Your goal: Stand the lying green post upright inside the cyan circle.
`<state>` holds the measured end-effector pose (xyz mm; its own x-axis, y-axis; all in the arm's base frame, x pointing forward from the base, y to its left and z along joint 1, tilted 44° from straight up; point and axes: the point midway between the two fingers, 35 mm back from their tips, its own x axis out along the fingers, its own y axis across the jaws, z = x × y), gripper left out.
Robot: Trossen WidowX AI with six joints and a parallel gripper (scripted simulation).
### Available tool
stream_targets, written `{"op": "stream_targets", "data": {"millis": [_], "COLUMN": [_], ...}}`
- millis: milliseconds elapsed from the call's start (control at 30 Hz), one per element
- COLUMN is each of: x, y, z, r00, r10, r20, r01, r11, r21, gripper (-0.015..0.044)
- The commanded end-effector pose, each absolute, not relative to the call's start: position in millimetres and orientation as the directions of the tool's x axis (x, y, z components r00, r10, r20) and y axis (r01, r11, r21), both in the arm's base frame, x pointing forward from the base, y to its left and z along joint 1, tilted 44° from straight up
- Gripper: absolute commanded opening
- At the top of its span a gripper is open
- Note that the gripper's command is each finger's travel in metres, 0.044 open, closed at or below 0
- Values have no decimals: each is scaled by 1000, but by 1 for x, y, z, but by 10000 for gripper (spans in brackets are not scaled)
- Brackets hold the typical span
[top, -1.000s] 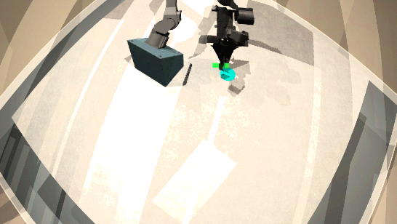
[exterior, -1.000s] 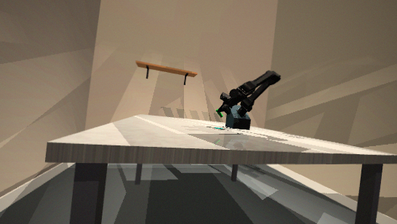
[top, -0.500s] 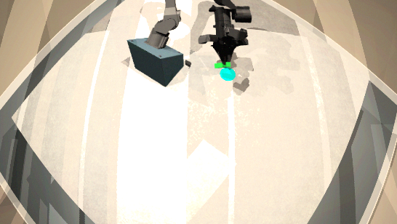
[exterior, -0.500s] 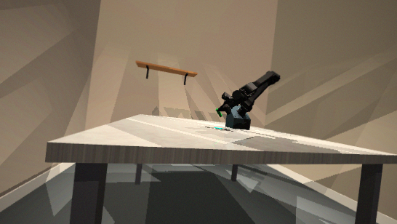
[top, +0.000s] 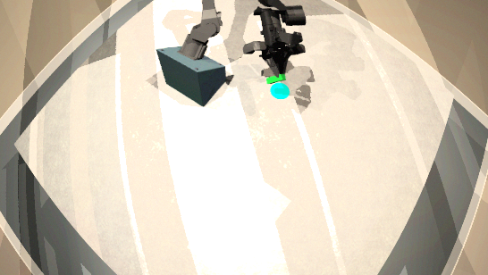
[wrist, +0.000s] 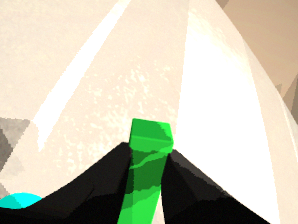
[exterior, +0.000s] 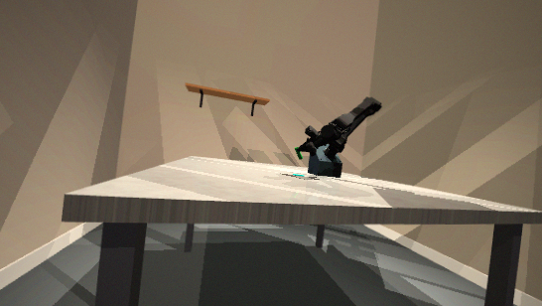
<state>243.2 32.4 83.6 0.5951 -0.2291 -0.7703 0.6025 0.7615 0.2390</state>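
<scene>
The green post (top: 274, 79) (exterior: 299, 154) (wrist: 146, 172) is held in the air above the table. In the exterior view it looks steep but tilted, its lower end leaning toward the arm's base. My gripper (top: 281, 75) (exterior: 302, 148) (wrist: 146, 154) is shut on the post; its black fingers press on both sides in the wrist view. The cyan circle (top: 280, 91) (exterior: 298, 175) (wrist: 21, 200) lies flat on the table, below the raised post in the exterior view. It is partly cut off at the lower left of the wrist view.
The arm's blue-grey base block (top: 192, 80) (exterior: 325, 166) stands beside the circle, to its left in the top view. The table (top: 214, 179) (exterior: 199, 211) carries bright stripes and shadows. A wooden shelf (exterior: 225, 94) hangs on the back wall.
</scene>
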Motion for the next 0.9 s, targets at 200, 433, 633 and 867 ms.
{"op": "stream_targets", "data": {"millis": [200, 433, 633, 867], "x": [242, 242, 241, 241], "y": [32, 33, 33, 34], "z": [87, 90, 92, 95], "r00": [640, 669, 694, 721], "r10": [-257, -271, -282, -294], "r20": [-725, -692, -663, -628], "r01": [611, 610, 609, 605], "r11": [742, 732, 722, 710], "r21": [276, 304, 330, 362], "gripper": [23, 23, 23, 23]}}
